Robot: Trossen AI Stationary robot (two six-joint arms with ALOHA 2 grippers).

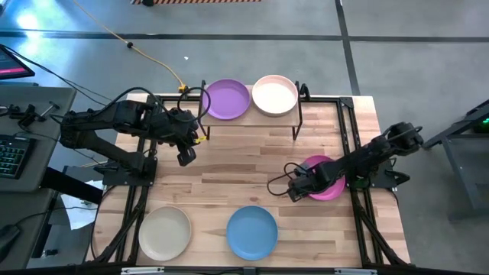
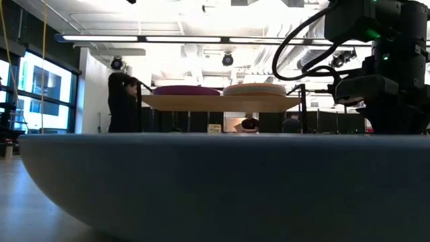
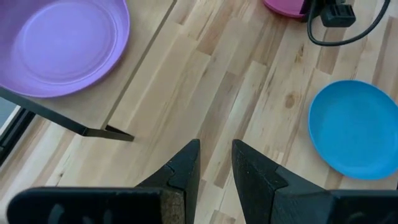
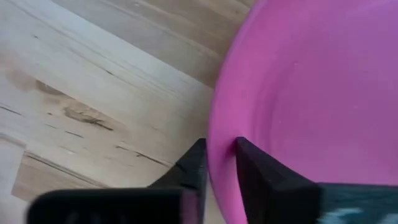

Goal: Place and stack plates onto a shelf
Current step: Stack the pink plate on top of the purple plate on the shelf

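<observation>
One magenta plate point(image 4: 311, 93) sits with its rim between the right tool's closing fingers; left tool point(image 3: 216, 163) narrow, empty.

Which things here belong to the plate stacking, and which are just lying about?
Job:
shelf
purple plate and pale plate on it
magenta plate, rim between the right tool fingers
blue plate
beige plate

Lying about:
yellow cable
keyboard

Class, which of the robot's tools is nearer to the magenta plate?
The right. The right tool straddles the rim of the magenta plate, while the left tool hangs far across the table, near the shelf.
</observation>
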